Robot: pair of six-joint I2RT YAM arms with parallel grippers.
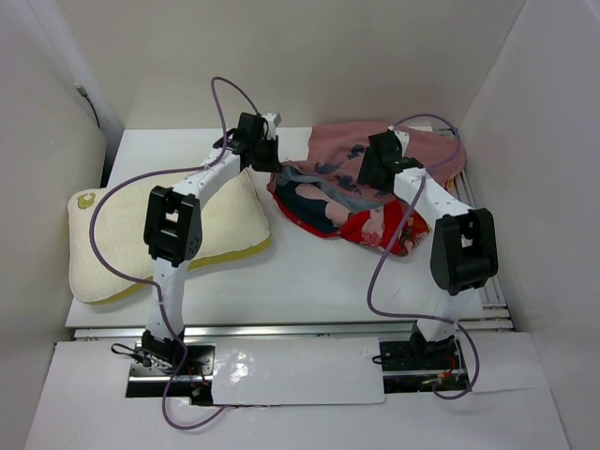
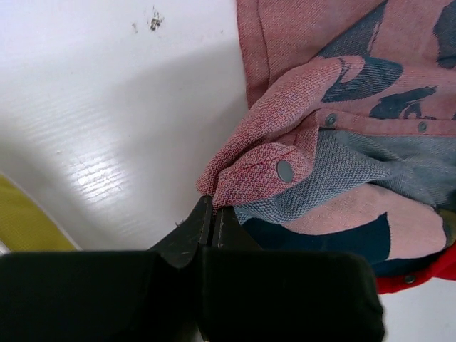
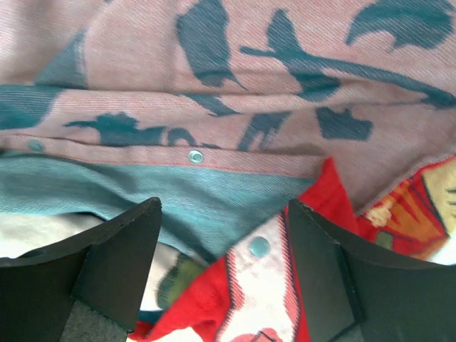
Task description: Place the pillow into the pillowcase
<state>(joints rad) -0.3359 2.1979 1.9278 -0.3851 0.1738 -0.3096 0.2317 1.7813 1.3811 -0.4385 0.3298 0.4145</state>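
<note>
The cream-white pillow (image 1: 117,248) with a yellowish edge lies at the left of the table, partly under my left arm. The red pillowcase (image 1: 347,192) lies crumpled at the back right, dull pink reverse up, with snap buttons along its opening. My left gripper (image 2: 212,206) is shut on a pinched fold of the pillowcase (image 2: 256,171) at its left edge (image 1: 272,169). My right gripper (image 3: 224,214) is open, its fingers hovering just above the pillowcase (image 3: 235,142) opening, over a red flap with a snap (image 3: 260,246).
White walls close in the table on the left, back and right. The table's front edge (image 1: 281,328) runs above the arm bases. Purple cables loop from both arms over the table.
</note>
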